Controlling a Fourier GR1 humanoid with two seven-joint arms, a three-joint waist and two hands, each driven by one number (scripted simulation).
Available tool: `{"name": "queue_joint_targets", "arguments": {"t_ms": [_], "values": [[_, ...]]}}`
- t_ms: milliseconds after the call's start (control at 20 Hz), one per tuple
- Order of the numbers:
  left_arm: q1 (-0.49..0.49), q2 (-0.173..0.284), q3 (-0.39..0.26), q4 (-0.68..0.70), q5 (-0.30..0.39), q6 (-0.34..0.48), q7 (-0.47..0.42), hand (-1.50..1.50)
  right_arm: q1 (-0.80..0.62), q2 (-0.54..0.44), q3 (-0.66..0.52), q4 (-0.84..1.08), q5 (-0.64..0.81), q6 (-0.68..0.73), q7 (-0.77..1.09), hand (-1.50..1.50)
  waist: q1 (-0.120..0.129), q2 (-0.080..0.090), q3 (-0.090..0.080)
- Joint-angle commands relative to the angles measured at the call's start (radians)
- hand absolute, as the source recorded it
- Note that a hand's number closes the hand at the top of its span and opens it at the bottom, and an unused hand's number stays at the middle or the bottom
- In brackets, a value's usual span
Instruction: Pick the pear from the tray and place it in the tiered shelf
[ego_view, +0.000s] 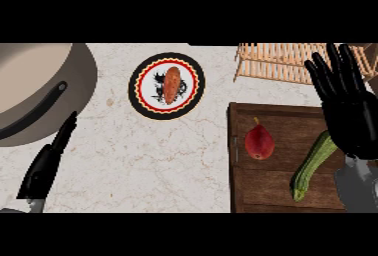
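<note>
A red pear (259, 142) with a short stem lies on the dark wooden tray (255, 190) at the right. Beside it on the tray lies a long green vegetable (311, 166). The light wooden tiered shelf (277, 62) shows at the upper right, beyond the tray. My right hand (347, 107) is open with straight fingers pointing away, over the tray's right side and to the right of the pear, not touching it. My left hand (48, 160) is open at the lower left, far from the tray.
A round plate (144, 85) with a black, red and yellow rim holds an orange sweet potato (173, 85) at the top centre. A large grey pan (66, 80) with a dark handle fills the upper left. The counter is pale marble.
</note>
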Motion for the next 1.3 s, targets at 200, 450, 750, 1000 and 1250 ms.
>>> {"name": "queue_joint_targets", "arguments": {"t_ms": [200, 450, 750, 1000, 1250], "values": [[-0.103, -0.129, 0.069, -0.077, 0.093, 0.067, 0.068, 0.00, -0.185, -0.074, 0.168, 0.267, 0.190, -0.054, 0.322, 1.50, 0.073, 0.000, 0.010], [-0.116, -0.174, 0.087, -0.142, 0.161, 0.089, 0.179, 0.00, -0.231, -0.008, 0.108, 0.452, 0.239, -0.226, 0.459, -1.50, 0.041, -0.009, 0.016], [-0.108, -0.165, 0.133, -0.120, 0.154, 0.072, 0.199, 0.00, -0.421, -0.139, 0.074, 0.459, 0.124, 0.090, 0.554, -1.50, 0.009, -0.014, 0.015], [-0.073, -0.152, 0.121, -0.163, 0.150, 0.064, 0.198, 0.00, -0.541, -0.237, 0.227, 0.426, 0.134, 0.313, 0.785, -1.50, 0.026, -0.020, 0.012], [-0.122, -0.173, 0.113, -0.175, 0.132, 0.093, 0.231, 0.00, -0.674, -0.229, 0.385, 0.449, 0.212, 0.446, 0.916, -1.50, 0.036, -0.014, 0.013]]}}
